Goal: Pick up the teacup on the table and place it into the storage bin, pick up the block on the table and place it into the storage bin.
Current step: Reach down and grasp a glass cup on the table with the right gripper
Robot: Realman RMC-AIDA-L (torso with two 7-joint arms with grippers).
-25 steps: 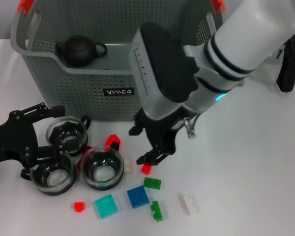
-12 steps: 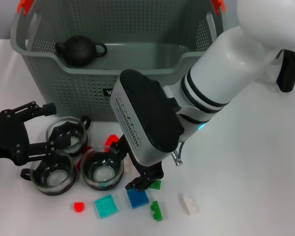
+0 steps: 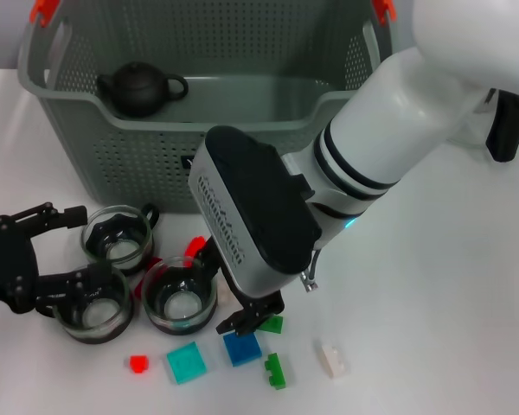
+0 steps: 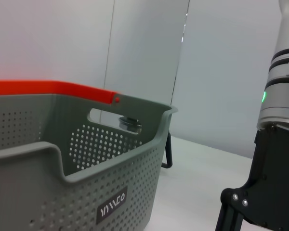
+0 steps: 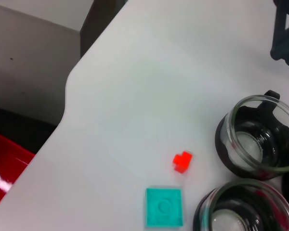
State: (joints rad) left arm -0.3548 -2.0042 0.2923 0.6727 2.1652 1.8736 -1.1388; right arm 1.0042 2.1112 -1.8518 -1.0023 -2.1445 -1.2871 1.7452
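Observation:
Three glass teacups in black holders stand at the front left: one (image 3: 117, 235) nearest the storage bin (image 3: 156, 147), one (image 3: 91, 300) by my left gripper, one (image 3: 180, 296) beside my right gripper. My left gripper (image 3: 80, 245) is open at the left, holding nothing, its lower finger (image 3: 69, 282) above the front-left teacup's rim. My right gripper (image 3: 249, 318) is low over the loose blocks, right at a green block (image 3: 272, 324) and a blue block (image 3: 242, 347). The wrist hides what lies under it. The right wrist view shows a teal block (image 5: 164, 207), a small red block (image 5: 182, 161) and two teacups (image 5: 257, 144).
A dark teapot (image 3: 140, 88) sits inside the bin. More blocks lie in front: teal (image 3: 188, 361), small red (image 3: 138, 363), green (image 3: 277, 370), white (image 3: 333, 359). The table's curved edge (image 5: 70, 91) shows in the right wrist view. My right arm (image 4: 277, 120) looms in the left wrist view.
My right arm swung down and leftward over the blocks, now covering the red block it hovered over. My left gripper drew back to the left, away from the rear teacup.

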